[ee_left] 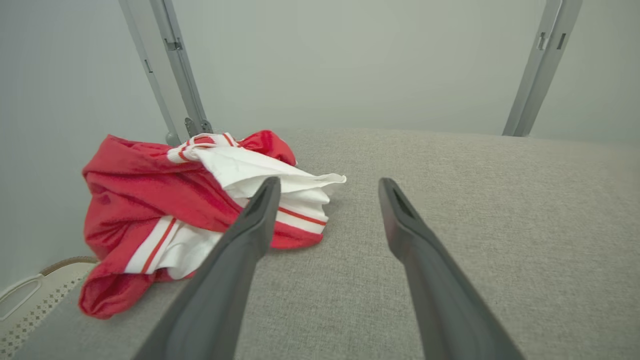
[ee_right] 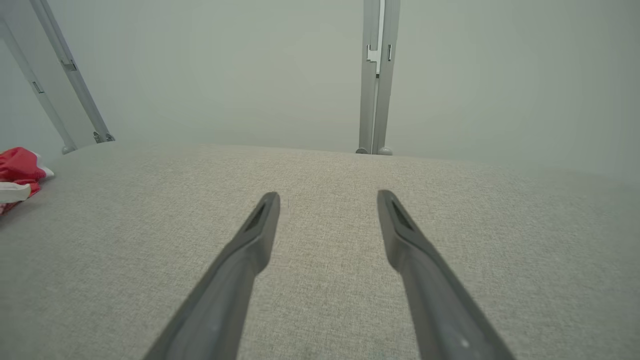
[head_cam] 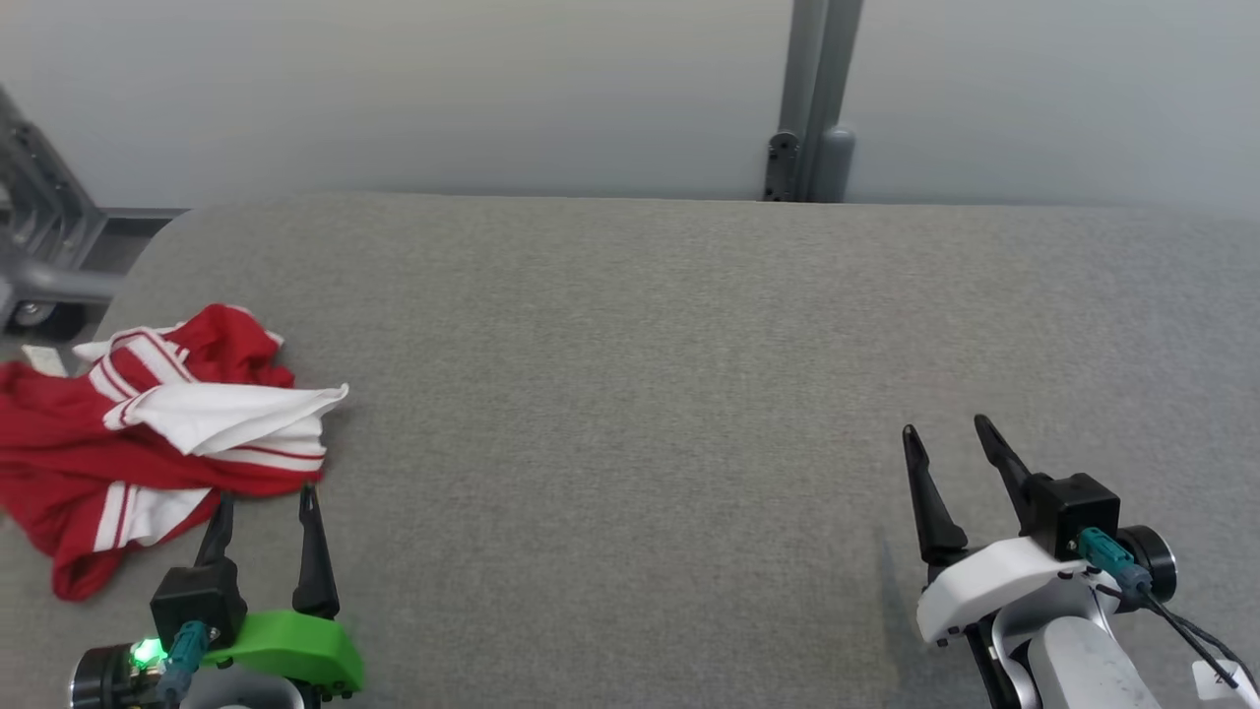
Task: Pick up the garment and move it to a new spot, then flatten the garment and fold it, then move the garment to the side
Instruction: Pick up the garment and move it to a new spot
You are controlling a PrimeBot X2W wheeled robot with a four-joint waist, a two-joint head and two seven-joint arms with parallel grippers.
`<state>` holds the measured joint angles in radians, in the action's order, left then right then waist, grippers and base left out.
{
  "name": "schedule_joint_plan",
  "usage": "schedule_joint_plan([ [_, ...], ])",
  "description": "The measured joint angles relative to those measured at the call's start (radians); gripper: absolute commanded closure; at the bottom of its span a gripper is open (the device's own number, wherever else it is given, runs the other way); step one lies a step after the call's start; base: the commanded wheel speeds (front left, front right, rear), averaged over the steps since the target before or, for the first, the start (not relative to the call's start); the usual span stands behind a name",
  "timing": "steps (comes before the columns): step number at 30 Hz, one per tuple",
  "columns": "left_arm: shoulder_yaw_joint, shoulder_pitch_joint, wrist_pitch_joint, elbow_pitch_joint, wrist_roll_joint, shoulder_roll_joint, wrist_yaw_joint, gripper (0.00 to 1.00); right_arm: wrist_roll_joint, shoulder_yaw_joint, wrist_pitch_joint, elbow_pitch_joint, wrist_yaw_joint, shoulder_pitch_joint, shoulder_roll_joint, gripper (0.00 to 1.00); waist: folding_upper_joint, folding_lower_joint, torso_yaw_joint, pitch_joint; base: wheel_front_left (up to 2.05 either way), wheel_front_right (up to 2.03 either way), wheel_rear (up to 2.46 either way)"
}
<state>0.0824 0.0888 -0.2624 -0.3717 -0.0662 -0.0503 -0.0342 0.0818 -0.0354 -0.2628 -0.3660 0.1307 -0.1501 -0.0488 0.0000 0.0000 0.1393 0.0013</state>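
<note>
Plainly not begun: garment (head_cam: 167, 433) lies crumpled at the counter's (head_cam: 640, 345) left edge. Left pincer (head_cam: 266, 494) and right pincer (head_cam: 944, 424) both gape, empty. Every step remains.

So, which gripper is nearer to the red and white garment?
Left. The left gripper, open, sits at the near edge of the garment; the right gripper, also open, is far off to the other side.
</note>
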Motion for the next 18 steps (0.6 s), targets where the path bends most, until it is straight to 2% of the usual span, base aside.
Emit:
schedule_joint_plan([
  [13,0.097,-0.052,0.0,-0.021,0.007,-0.011,0.0,0.0,0.035,-0.085,0.0,-0.013,0.0,0.011,0.001,0.0,0.0,0.0,0.246,-0.016,0.0,0.0,0.0],
  [18,0.115,-0.074,0.0,-0.02,0.012,-0.012,-0.01,0.0,0.036,-0.109,0.0,-0.024,0.0,0.007,0.001,0.0,0.0,0.0,0.319,-0.022,0.0,0.0,0.0],
])
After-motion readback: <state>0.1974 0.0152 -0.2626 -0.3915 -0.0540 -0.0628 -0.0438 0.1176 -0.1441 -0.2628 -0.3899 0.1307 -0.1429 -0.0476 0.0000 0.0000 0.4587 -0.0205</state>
